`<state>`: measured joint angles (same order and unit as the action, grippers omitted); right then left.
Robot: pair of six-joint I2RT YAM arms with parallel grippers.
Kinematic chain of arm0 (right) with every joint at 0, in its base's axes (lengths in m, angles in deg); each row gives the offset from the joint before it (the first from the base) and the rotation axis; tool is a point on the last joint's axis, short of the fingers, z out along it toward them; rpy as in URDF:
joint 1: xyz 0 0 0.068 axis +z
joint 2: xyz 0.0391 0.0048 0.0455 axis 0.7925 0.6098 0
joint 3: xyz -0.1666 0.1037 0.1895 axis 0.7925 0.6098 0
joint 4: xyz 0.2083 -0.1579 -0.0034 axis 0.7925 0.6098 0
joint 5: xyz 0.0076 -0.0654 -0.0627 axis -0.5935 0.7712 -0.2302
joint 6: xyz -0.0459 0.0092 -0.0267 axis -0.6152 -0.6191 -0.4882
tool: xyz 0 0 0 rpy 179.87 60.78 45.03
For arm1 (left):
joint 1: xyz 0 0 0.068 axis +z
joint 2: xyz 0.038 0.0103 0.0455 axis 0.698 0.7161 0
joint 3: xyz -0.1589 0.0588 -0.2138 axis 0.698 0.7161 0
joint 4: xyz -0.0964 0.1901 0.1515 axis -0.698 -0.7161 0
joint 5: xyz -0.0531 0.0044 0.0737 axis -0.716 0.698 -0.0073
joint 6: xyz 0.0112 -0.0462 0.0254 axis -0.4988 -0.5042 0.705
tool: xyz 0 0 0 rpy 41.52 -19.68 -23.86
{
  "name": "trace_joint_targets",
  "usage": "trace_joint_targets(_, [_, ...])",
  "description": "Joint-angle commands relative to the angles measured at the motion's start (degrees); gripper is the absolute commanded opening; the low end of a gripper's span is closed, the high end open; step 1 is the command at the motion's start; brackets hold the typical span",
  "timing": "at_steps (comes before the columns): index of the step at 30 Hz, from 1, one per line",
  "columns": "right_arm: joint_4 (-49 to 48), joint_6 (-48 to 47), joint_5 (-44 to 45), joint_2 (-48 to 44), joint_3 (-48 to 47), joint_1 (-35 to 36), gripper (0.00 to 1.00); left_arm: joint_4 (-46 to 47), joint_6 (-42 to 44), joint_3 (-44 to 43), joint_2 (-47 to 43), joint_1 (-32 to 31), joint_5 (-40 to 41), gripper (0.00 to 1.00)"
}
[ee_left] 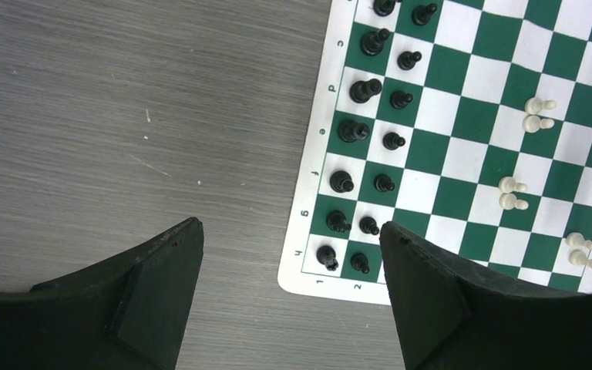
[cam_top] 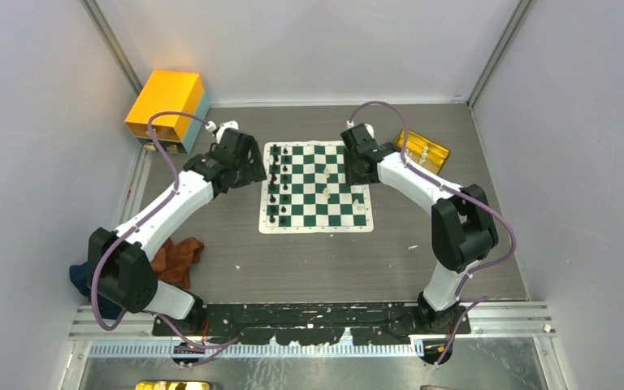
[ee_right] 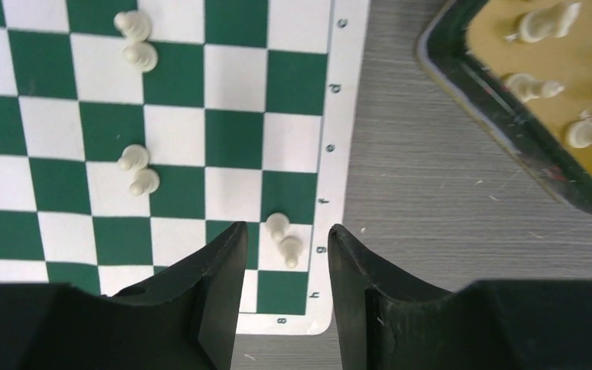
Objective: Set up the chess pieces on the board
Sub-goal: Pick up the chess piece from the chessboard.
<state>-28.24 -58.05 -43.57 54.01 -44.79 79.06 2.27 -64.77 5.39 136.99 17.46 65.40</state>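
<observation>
Pawns (ee_right: 288,248), white pair, sit below and ahead of right open jaws.

Your left arm (cam_top: 162,207) reaches forward and inward from its base at the near edge, elbow folded low on the outer side and forearm slanting toward the centre. At its end the left gripper (ee_left: 290,229) faces down with its jaws spread wide. Your right arm (cam_top: 455,227) mirrors that pose, elbow bent on the outer side and forearm stretched inward. The right gripper (ee_right: 287,230) also faces down, its jaws parted by a much narrower gap. The two grippers sit well apart, roughly level with each other
</observation>
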Motion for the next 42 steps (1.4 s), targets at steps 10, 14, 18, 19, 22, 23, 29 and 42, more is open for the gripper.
trace_joint_targets(10, [-3.0, 2.7, -2.8, 1.4, 5.3, 2.4, 0.45, 2.4, 0.4, 3.4, -3.9, 0.9, -1.2, 0.85])
trace_joint_targets(14, [-4.1, 2.9, -3.2, 2.0, 6.5, 2.5, 0.44, 2.1, 0.2, 3.8, -4.1, 0.9, -0.9, 0.85])
trace_joint_targets(18, [-5.0, 2.7, -3.3, 3.0, 7.0, 2.5, 0.44, 2.2, -0.1, 4.1, -4.1, 0.9, -0.9, 0.85])
trace_joint_targets(19, [-5.3, 2.6, -3.4, 3.2, 7.1, 2.5, 0.44, 2.1, -0.2, 4.1, -4.1, 0.9, -0.8, 0.84])
trace_joint_targets(22, [-5.8, 2.3, -3.5, 3.9, 7.0, 2.5, 0.44, 2.1, -0.1, 4.2, -4.2, 0.9, -0.5, 0.84])
trace_joint_targets(23, [-6.0, 2.2, -3.5, 4.0, 6.9, 2.5, 0.44, 2.1, 0.0, 4.1, -4.3, 0.9, -0.3, 0.84])
trace_joint_targets(29, [-6.0, 1.7, -3.4, 5.0, 5.7, 2.5, 0.42, 1.8, 0.3, 3.6, -3.9, 0.9, 0.1, 0.84])
trace_joint_targets(42, [-5.9, 1.2, -2.8, 6.0, 4.8, 2.5, 0.23, 1.9, 0.5, 3.2, -3.1, 1.0, 0.2, 0.84])
